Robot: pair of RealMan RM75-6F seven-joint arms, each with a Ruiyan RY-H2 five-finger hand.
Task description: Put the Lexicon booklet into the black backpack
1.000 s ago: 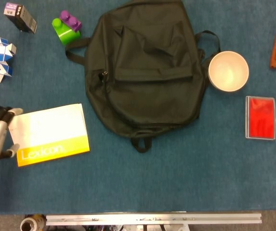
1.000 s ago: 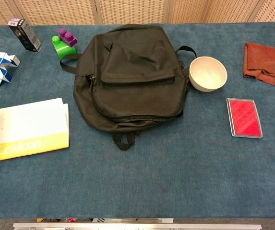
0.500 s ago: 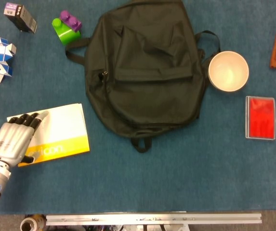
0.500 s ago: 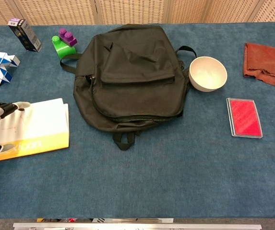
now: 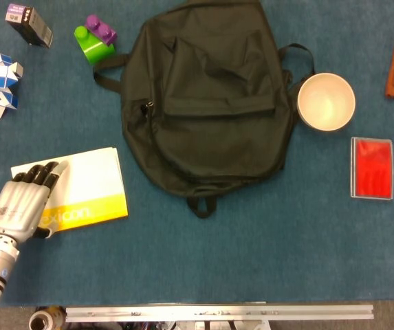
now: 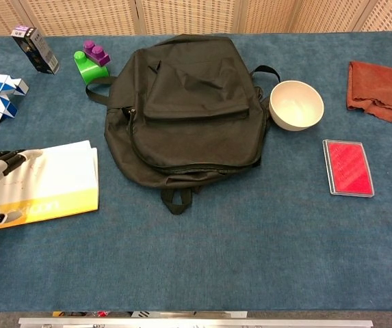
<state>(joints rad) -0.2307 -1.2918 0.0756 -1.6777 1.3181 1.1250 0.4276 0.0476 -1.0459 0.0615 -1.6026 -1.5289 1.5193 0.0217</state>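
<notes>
**Hand on booklet, backpack closed and waiting**

Booklet (image 5: 80, 192) first: it lies flat on the blue table (image 5: 265, 254), just left of the black backpack (image 5: 207, 103) and below the level of its front pocket, its yellow band with the lettering toward me. My left hand (image 5: 23, 199) lies over the booklet's left edge, palm down, fingers stretched forward and close side by side across the white part of the cover; in the chest view only the thumb reaches the near-left corner. Whether anything is hooked under the edge, I cannot tell. My right hand shows in neither view.

The step in hand, as I judge it, is getting hold of the booklet; it is not lifted, and the backpack lies flat on its back with no opening that I can see. Next I would need a real grip on that thin edge, probably by sliding it or curling under it, and the backpack's main zipper would have to be opened before anything goes in.

Around the backpack: a green and purple block (image 5: 95, 40) at its upper left, a white bowl (image 5: 326, 102) just to its right.
</notes>
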